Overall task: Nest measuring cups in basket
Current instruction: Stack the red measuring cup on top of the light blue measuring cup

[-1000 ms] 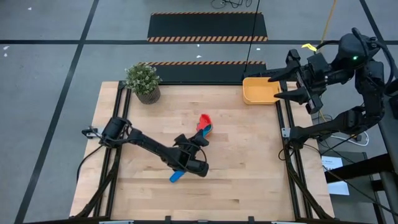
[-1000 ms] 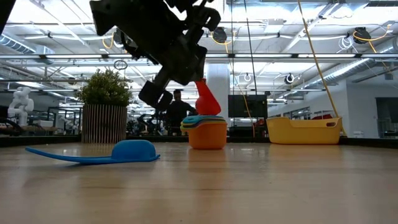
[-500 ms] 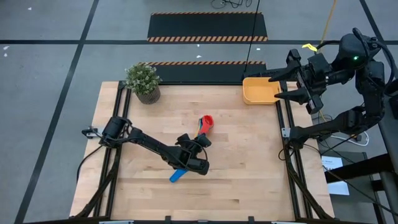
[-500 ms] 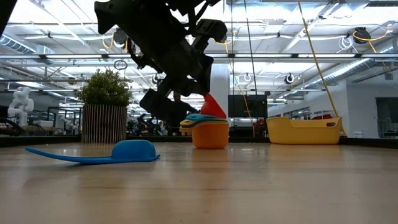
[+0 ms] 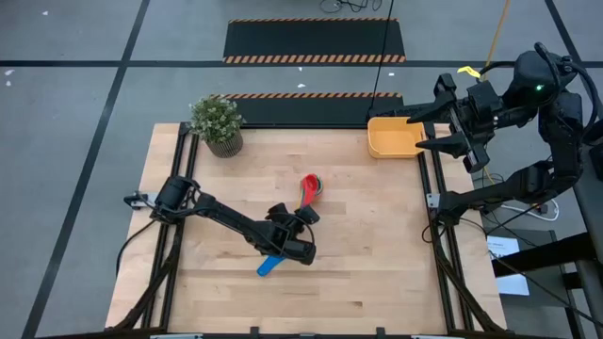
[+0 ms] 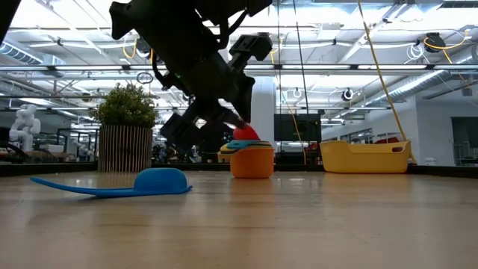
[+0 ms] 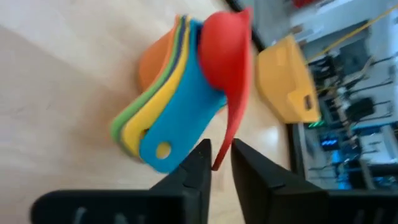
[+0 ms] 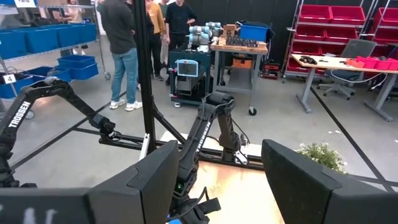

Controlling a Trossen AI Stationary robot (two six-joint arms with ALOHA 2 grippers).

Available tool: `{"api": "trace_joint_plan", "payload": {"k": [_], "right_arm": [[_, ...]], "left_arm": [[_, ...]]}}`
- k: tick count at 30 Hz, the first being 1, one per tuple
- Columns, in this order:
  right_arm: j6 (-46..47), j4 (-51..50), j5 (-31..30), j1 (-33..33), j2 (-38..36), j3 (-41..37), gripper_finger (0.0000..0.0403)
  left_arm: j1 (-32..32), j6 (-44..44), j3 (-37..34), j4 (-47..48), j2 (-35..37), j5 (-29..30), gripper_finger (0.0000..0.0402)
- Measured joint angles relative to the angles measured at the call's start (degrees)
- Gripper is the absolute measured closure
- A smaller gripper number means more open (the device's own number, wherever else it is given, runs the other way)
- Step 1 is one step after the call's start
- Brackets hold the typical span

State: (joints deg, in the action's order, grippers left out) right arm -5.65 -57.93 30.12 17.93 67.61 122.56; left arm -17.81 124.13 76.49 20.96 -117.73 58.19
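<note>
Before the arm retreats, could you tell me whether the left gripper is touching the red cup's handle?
Cannot tell: in the left wrist view the red cup's handle ends between the left gripper fingers, without clear contact or gap.

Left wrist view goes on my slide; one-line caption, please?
Left tool straddles the red cup's handle, the cup resting atop the nested stack; basket beyond.

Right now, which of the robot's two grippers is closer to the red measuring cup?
Left. The left gripper has its fingers around the red cup's handle at mid-table; the right gripper hangs open over the yellow basket at the far corner.
</note>
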Motion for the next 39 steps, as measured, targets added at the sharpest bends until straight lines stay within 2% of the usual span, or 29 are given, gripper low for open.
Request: {"api": "trace_joint_plan", "payload": {"k": [4,12,17,21,29,35,39], "right_arm": [[0.0,0.0,0.1,0.0,0.0,0.0,0.0177],[0.0,-0.2,0.1,0.0,0.0,0.0,0.0177],[0.4,-0.2,0.1,0.0,-0.1,0.0,0.0177],[0.4,-0.2,0.2,0.0,-0.4,0.0,0.0177],[0.4,-0.2,0.1,0.0,-0.6,0.0,0.0177],[0.4,-0.2,0.2,0.0,-0.5,0.0,0.0177],[0.4,-0.2,0.2,0.0,-0.5,0.0,0.0177]], "left_arm": [[0.1,-0.8,0.0,0.1,0.1,-2.1,0.0278],[0.1,0.1,0.0,0.6,0.1,-4.4,0.0137],[-0.4,4.1,0.0,5.2,1.1,-9.2,0.0083],[-1.4,4.3,0.0,11.4,4.0,-13.1,0.0090],[-2.1,-2.4,0.0,21.1,11.9,-12.9,0.0149],[-0.6,-12.7,0.0,16.5,14.8,-12.7,0.0164],[1.1,-30.0,0.0,8.9,14.8,-14.6,0.0166]]}}
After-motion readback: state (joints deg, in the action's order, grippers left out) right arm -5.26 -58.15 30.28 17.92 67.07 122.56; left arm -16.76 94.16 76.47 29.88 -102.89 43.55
